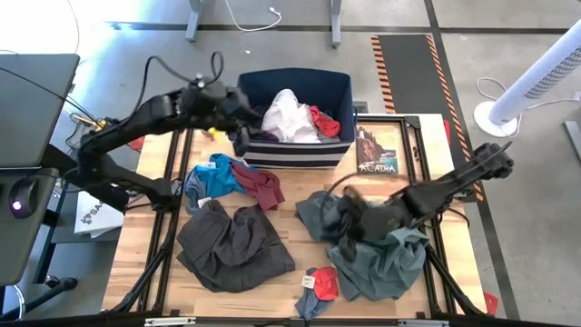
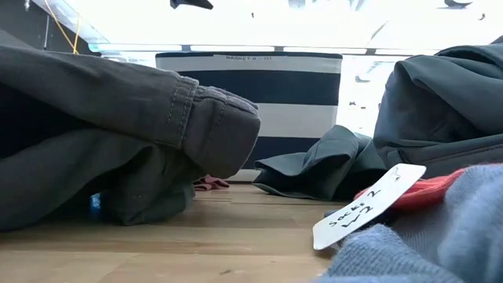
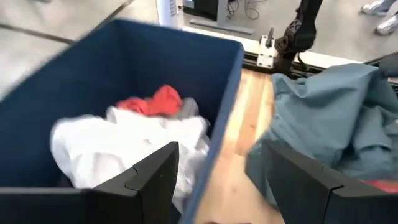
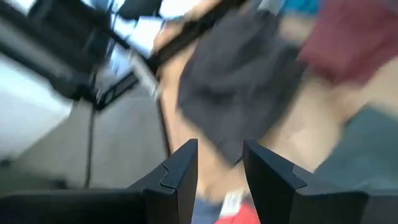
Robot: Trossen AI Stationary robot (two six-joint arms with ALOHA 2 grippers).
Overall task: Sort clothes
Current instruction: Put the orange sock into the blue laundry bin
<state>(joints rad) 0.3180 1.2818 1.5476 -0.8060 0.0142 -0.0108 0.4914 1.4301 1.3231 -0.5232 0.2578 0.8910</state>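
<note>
The navy striped bin (image 1: 295, 150) stands at the table's far middle, with a white piece (image 1: 289, 116) and a red piece (image 1: 324, 121) inside. My left gripper (image 1: 245, 127) hangs open over the bin's left wall (image 3: 217, 87), with nothing between its fingers. On the wood lie a bright blue piece (image 1: 211, 174), a maroon piece (image 1: 265, 188), the dark grey-brown trousers (image 1: 231, 243), the grey-green shirt (image 1: 386, 259) and small socks (image 1: 318, 285) with a paper tag (image 2: 369, 208). My right gripper (image 1: 347, 227) hovers open over the shirt's left part, pointing toward the trousers (image 4: 242, 81).
A picture card (image 1: 377, 151) lies right of the bin. A small yellow thing (image 1: 213, 134) sits left of the bin. Bare wood shows between the trousers and the shirt. Off the table stand a white fan (image 1: 536, 82) at right and a dark screen (image 1: 27, 136) at left.
</note>
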